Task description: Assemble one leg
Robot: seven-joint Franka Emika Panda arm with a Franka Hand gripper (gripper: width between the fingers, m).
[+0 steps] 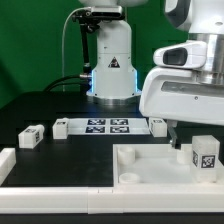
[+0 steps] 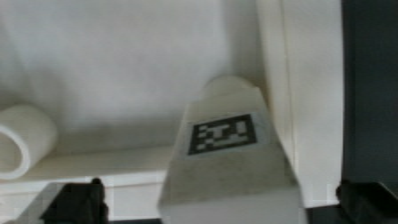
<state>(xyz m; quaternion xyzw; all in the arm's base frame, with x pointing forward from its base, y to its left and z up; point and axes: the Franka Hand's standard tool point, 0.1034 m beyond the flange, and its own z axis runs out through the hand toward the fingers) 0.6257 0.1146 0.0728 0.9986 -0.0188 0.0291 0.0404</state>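
Observation:
A leg point(image 1: 205, 155), a small white block with a square tag, stands upright on the large white square panel point(image 1: 140, 172) at the exterior view's right. In the wrist view the same leg point(image 2: 222, 135) lies between my two dark fingertips point(image 2: 80, 200), with a gap on each side. My gripper point(image 1: 180, 138) is open and hangs low over the panel, around the leg without gripping it. Only one finger shows in the exterior view. Three more legs lie on the table: one point(image 1: 31, 136), a second point(image 1: 60, 127), a third point(image 1: 158, 124).
The marker board point(image 1: 105, 126) lies in the middle before the robot base point(image 1: 112, 70). A white part point(image 1: 8, 160) sits at the exterior view's left edge. A round white boss point(image 2: 18, 140) rises from the panel beside the leg.

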